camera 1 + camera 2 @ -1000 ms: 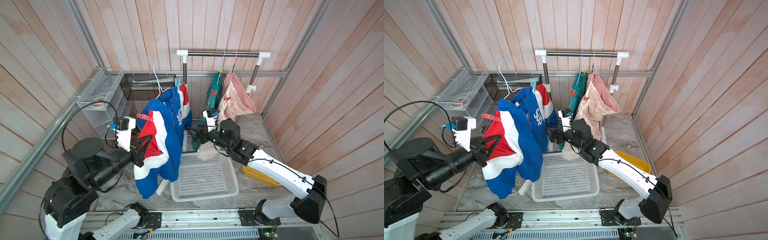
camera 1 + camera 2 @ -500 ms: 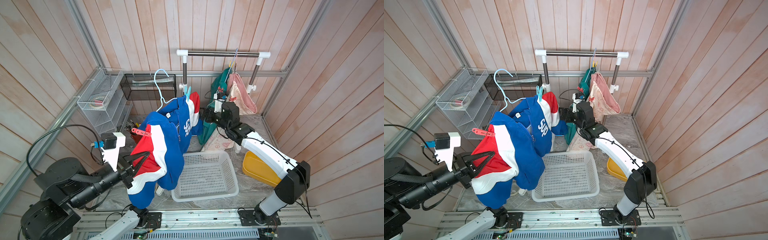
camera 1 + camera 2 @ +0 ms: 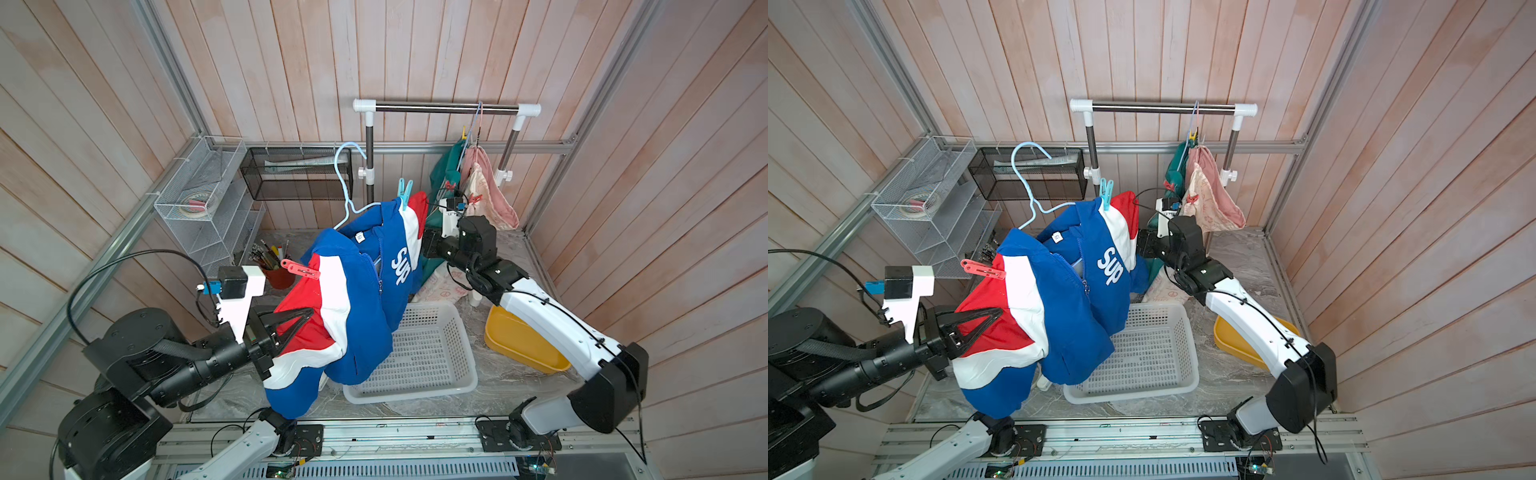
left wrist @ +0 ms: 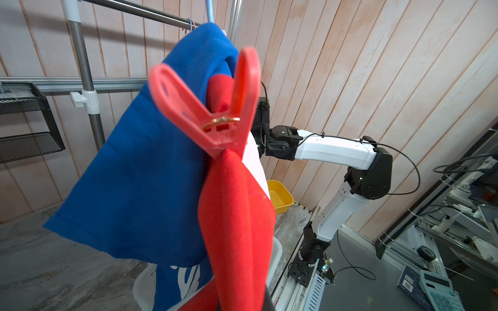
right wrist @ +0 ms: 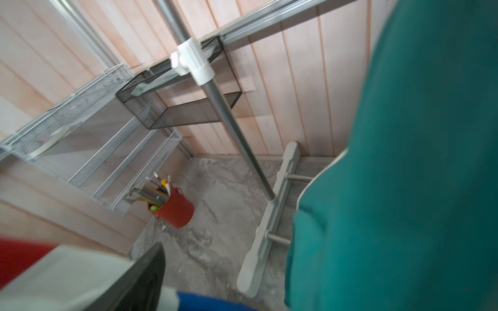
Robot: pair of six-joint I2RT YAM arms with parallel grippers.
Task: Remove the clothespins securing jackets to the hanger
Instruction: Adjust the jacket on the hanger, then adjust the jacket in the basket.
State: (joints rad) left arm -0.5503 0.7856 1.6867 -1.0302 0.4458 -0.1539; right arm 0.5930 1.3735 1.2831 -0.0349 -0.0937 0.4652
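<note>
A blue jacket point(image 3: 374, 299) with red and white panels hangs on a light blue hanger point(image 3: 343, 183) held off the rail. My left gripper point(image 3: 309, 314) is shut on its red sleeve. A red clothespin point(image 3: 301, 270) point(image 4: 215, 107) grips the shoulder just above that hold. A blue clothespin point(image 3: 405, 191) sits on the far shoulder. My right gripper point(image 3: 430, 245) is open beside that shoulder, one dark finger point(image 5: 147, 274) showing. The teal jacket point(image 3: 444, 174) point(image 5: 404, 161) and cream jacket point(image 3: 494, 199) hang on the rail, each with a red clothespin point(image 3: 450, 185) point(image 3: 476, 198).
A white basket point(image 3: 415, 353) and a yellow tub point(image 3: 519, 345) sit on the floor under the right arm. The rack rail point(image 3: 446, 108) stands at the back, its foot point(image 5: 269, 210) on the floor. A wire shelf point(image 3: 199, 199), black mesh shelf point(image 3: 299, 178) and pen cup point(image 5: 175, 210) line the left.
My right arm has moved to the jacket's far shoulder. The left arm has drawn back and down a little, still holding the red sleeve.
</note>
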